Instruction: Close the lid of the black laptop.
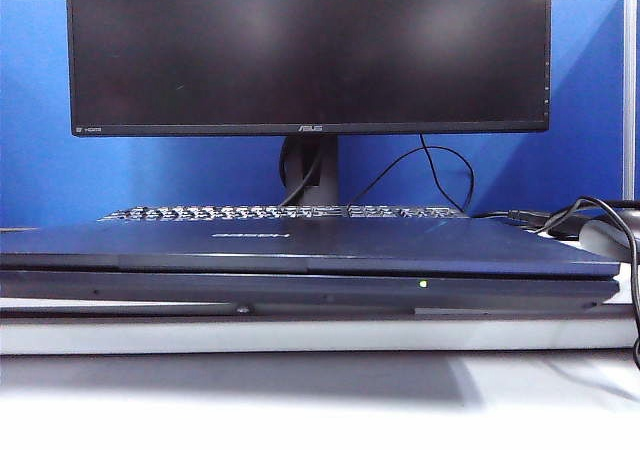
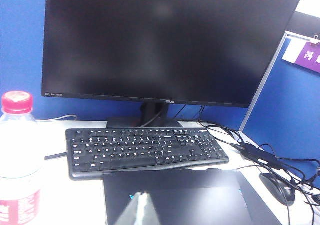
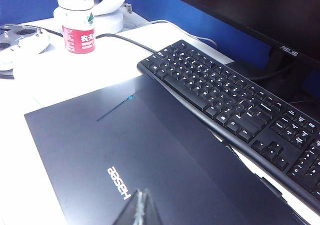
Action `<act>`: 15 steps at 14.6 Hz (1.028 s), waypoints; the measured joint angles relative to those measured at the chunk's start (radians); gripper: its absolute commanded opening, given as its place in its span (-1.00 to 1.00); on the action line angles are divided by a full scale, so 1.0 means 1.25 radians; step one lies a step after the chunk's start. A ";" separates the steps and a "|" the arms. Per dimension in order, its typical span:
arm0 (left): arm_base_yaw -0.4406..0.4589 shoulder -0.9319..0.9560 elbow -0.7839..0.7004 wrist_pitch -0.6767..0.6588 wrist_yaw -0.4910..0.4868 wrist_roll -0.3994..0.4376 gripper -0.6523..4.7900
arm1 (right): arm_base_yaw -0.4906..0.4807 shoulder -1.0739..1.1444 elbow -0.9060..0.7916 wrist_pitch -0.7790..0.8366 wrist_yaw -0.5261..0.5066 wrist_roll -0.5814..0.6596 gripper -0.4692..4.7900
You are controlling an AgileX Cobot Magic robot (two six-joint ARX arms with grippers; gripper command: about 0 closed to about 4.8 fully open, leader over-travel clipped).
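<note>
Black laptop (image 1: 300,260), lid (image 3: 150,155) down flat, at the tabletop's (image 1: 300,390) front edge.
Your left pincer (image 2: 139,212) and right pincer (image 3: 139,210) hover above the lid, tips together, holding nothing.

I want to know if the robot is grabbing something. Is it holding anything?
No. The left pincer and right pincer both look shut and empty, above the closed lid.

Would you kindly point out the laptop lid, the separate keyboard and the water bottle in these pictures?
laptop lid (image 3: 150,150): right wrist view, on its flat dark outer back, beside the logo.
separate keyboard (image 2: 145,150): left wrist view, on the middle key rows.
water bottle (image 3: 77,35): right wrist view, on its red label.
</note>
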 measured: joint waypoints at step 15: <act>0.607 -0.001 -0.457 0.485 0.308 0.062 -0.78 | 0.000 0.000 0.000 -0.006 0.001 0.000 -0.83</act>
